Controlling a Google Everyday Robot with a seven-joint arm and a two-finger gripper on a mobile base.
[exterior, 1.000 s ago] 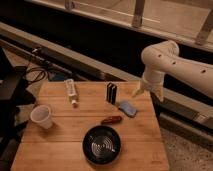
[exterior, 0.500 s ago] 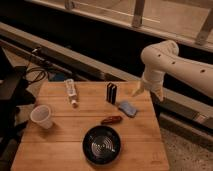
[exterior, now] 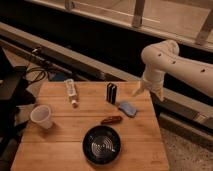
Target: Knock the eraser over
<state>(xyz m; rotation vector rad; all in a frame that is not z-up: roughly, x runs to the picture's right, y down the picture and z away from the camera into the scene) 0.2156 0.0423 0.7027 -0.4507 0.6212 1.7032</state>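
Eraser upright, nr claw, apart.

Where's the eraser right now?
Camera view: the eraser stands upright near the table's far edge, right of centre, beside the blue pad; the gripper hangs to its right.

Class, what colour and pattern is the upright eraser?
The eraser is black with thin white lengthwise stripes, camera view; the gripper hangs to its right.
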